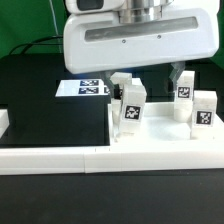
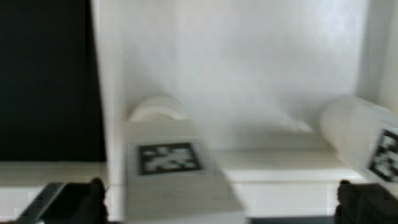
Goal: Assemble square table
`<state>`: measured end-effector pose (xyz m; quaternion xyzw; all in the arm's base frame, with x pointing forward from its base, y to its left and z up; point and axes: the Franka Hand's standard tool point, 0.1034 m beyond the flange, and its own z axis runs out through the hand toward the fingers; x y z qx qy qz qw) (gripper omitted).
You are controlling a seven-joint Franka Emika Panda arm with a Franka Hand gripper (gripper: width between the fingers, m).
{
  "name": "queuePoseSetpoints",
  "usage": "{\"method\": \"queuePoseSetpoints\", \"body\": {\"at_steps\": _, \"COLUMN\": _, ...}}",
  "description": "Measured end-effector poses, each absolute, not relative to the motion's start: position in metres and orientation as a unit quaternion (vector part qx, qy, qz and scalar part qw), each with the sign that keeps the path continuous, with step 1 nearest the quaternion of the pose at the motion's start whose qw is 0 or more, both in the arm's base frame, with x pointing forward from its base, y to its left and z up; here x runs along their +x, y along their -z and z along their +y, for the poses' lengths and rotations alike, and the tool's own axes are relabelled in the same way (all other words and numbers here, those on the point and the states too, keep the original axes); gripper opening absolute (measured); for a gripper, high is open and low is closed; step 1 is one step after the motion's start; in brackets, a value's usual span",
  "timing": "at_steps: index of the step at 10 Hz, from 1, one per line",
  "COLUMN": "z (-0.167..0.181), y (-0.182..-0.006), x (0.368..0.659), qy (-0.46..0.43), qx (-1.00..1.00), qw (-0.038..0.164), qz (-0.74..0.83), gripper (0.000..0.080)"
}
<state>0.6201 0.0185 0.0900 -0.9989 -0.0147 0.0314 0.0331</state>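
Note:
The square table top (image 1: 160, 140) lies flat at the exterior view's right, a large white slab. Four white tagged legs stand upright on it: one at the front left (image 1: 131, 106), one at the back left, one at the back right (image 1: 184, 92) and one at the right (image 1: 204, 110). My gripper (image 1: 148, 82) hangs over the top, between the front-left and back-right legs. It is open and holds nothing. In the wrist view the gripper (image 2: 222, 205) has its dark fingertips (image 2: 80, 203) far apart, with one tagged leg (image 2: 169, 145) between them and a second leg (image 2: 368, 135) near the other finger.
The marker board (image 1: 84, 87) lies on the black table behind the top. A long low white border rail (image 1: 60, 160) runs along the front. A small white block (image 1: 4, 122) sits at the exterior view's left edge. A green backdrop stands behind.

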Motion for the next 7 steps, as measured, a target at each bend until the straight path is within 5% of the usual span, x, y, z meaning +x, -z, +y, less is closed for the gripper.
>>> {"method": "queuePoseSetpoints", "body": {"at_steps": 4, "z": -0.004, "y": -0.082, "x": 0.625, "qy": -0.005, "qx": -1.0, "qw": 0.015, "qz": -0.008, "gripper": 0.0649}}
{"method": "queuePoseSetpoints", "body": {"at_steps": 6, "z": -0.005, "y": -0.081, "x": 0.625, "qy": -0.005, "qx": -1.0, "qw": 0.016, "qz": 0.003, "gripper": 0.0386}}
{"method": "queuePoseSetpoints", "body": {"at_steps": 7, "z": -0.004, "y": -0.081, "x": 0.625, "qy": -0.005, "qx": -1.0, "qw": 0.016, "qz": 0.017, "gripper": 0.0386}}
